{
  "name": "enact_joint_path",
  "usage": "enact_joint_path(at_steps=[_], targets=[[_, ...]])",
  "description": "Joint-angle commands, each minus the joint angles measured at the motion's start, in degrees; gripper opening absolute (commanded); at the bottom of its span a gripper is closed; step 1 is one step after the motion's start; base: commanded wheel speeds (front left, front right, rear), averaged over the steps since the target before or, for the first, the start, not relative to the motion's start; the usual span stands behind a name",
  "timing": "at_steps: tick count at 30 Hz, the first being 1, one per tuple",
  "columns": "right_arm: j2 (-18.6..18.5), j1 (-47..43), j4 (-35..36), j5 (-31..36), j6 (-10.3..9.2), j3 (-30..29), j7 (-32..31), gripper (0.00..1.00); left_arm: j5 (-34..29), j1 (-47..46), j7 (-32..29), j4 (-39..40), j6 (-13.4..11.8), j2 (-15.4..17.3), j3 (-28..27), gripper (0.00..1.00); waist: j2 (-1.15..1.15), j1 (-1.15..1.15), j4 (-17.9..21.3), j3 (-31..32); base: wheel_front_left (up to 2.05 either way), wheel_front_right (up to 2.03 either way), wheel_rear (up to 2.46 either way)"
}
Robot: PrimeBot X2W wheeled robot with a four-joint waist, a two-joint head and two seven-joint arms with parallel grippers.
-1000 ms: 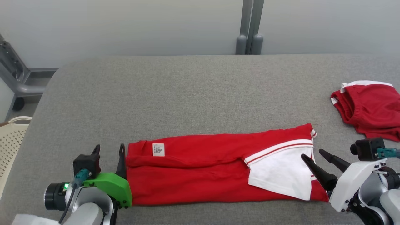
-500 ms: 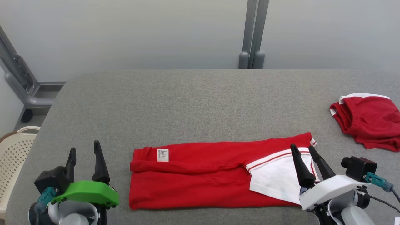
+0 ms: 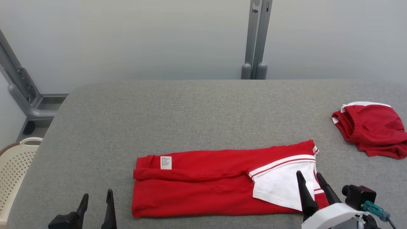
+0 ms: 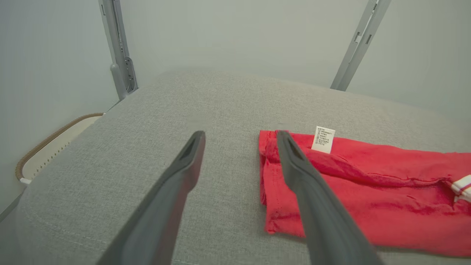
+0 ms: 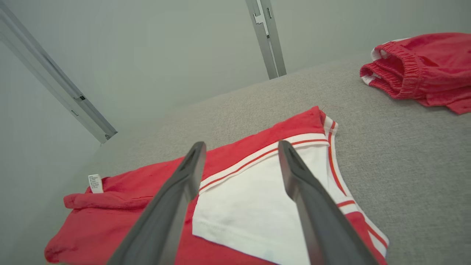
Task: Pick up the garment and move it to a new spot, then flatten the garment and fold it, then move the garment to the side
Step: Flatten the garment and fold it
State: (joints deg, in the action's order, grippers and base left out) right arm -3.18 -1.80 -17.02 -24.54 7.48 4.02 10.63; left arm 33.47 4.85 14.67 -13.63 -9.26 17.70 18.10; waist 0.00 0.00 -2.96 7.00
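Both released, my left hand [image 3: 97, 192] and right hand [image 3: 308, 174] hang at the near edge of the worktop [image 3: 190, 111]. The red garment [image 3: 206, 187] lies between them — long axis along that edge, label end left, white end by my right hand. A cream basket [image 3: 16, 159] sits off the left edge, contents unseen.

Counter [image 3: 190, 111] lies open behind and left of the garment [image 3: 206, 187]; red shorts [image 3: 372, 130] block the right edge, and posts [image 3: 256, 38] stand beyond the far rim.

left end effector [image 3: 97, 193]: jaws wide, empty; right end effector [image 3: 309, 175]: jaws wide, empty
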Motion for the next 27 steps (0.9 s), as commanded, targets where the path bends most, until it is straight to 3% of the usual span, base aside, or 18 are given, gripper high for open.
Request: enact_joint_path(at_steps=[1,11,22,27], targets=[[0.0,-0.9,-0.1,0.9,0.01,-0.1,-0.2,1.00,-0.4,1.0,-0.3,-0.5,0.4,0.8,0.2,1.00,0.00,0.00,-0.1,0.2,0.00,0.00,0.00],[0.2,-3.7,1.3,4.8,0.01,-1.2,-2.1,1.00,1.1,2.9,-0.7,0.9,0.0,1.5,-0.5,1.00,0.00,0.00,-0.6,0.7,0.00,0.00,0.00],[0.2,-3.3,2.7,3.6,0.01,-1.9,-3.7,1.00,0.7,1.7,-0.7,1.2,-0.2,1.3,0.0,1.00,0.00,0.00,-0.3,0.2,0.00,0.00,0.00],[0.2,-1.5,1.6,2.2,-0.01,-7.9,-7.3,1.00,0.5,1.1,-0.7,1.2,0.1,1.1,0.6,1.00,0.00,0.00,-0.4,-0.1,0.00,0.00,0.00]])
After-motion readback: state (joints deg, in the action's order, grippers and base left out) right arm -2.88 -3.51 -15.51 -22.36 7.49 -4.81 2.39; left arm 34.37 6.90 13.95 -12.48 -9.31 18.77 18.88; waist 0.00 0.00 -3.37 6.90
